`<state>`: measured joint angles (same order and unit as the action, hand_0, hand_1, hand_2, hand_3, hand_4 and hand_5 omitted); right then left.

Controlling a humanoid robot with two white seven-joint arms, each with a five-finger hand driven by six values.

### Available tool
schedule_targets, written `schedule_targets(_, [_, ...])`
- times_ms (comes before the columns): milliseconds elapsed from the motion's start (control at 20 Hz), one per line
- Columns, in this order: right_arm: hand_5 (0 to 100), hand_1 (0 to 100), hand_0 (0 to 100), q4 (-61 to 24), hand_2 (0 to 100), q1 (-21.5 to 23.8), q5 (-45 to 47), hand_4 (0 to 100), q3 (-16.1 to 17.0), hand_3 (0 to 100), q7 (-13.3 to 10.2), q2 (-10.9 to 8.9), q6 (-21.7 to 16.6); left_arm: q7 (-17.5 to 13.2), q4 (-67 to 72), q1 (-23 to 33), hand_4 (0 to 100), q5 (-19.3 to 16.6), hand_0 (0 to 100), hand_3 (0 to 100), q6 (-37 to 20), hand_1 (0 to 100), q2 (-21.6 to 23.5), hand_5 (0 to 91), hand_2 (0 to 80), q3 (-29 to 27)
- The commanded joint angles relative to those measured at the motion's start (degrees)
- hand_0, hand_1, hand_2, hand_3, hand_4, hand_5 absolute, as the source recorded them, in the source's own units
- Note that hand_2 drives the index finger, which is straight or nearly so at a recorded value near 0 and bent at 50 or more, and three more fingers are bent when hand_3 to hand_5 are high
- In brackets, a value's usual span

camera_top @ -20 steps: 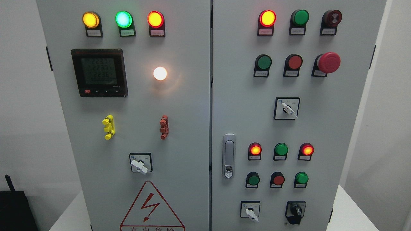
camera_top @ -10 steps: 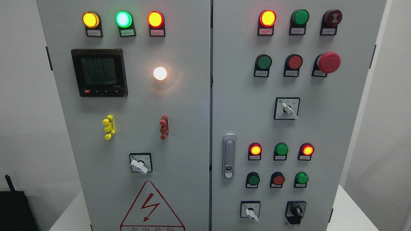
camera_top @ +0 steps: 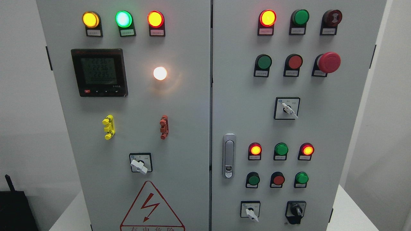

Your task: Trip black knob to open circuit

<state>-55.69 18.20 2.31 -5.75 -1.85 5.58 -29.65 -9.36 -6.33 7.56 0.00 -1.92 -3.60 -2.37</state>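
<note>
A grey electrical cabinet [camera_top: 192, 106] with two doors fills the head view. The black rotary knob [camera_top: 296, 210] sits at the lower right of the right door, its grip pointing roughly straight up. Left of it is a white-handled selector [camera_top: 250, 213] turned down to the right. Neither of my hands nor any part of my arms shows in the frame.
The right door carries lit red lamps [camera_top: 267, 18], green and red push buttons, a red mushroom stop [camera_top: 328, 62], another white selector [camera_top: 288, 109] and a door latch [camera_top: 229, 155]. The left door has a digital meter [camera_top: 99, 72], a white lamp [camera_top: 160, 73] and a white selector [camera_top: 139, 165].
Only the digits on the meter have changed. The knob and every switch stand as before.
</note>
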Motion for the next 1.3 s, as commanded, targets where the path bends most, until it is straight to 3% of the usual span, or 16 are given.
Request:
schedule_targets(0, [57,0,0,-11.19,0,0.17,-0.03,65,1.7,74,-0.35,-0.83,-0.14,-0.04,0.0,0.0,0,-1.32,12,0,-0.27,39,0.0,0.0,0.0,0.0])
schedule_targets(200, [71,0,0,-14.53,0,0.17,-0.03,72,2.67,80,-0.96,-0.83,-0.49,-0.04,0.0,0.0,0,-1.32,12,0,-0.36,39,0.0,0.0,0.0,0.0])
schedule_targets(301, [82,0,0,-16.55,0,0.09,-0.03,79,2.76,88,-0.97,-0.92,-0.49,-0.04,0.0,0.0,0,-1.32,12,0,-0.36,39,0.0,0.0,0.0,0.0])
schedule_targets(551, [98,0,0,-20.77,0,-0.7,0.5,90,3.9,100,-2.72,-0.75,0.12,-0.04,0.0,0.0,0,-1.32,12,0,-0.36,39,0.0,0.0,0.0,0.0])
schedule_targets(1103, [100,0,0,-27.01,0,-2.64,1.55,100,3.81,100,-4.04,-0.92,0.47,-0.04,0.0,0.0,0,-1.32,12,0,-0.27,39,0.0,0.0,0.0,0.0])
schedule_targets(1253, [100,0,0,-29.21,0,-3.78,1.55,100,3.81,100,-4.92,-1.45,2.93,-0.04,0.0,0.0,0,-1.32,12,0,-0.28,39,0.0,0.0,0.0,0.0])
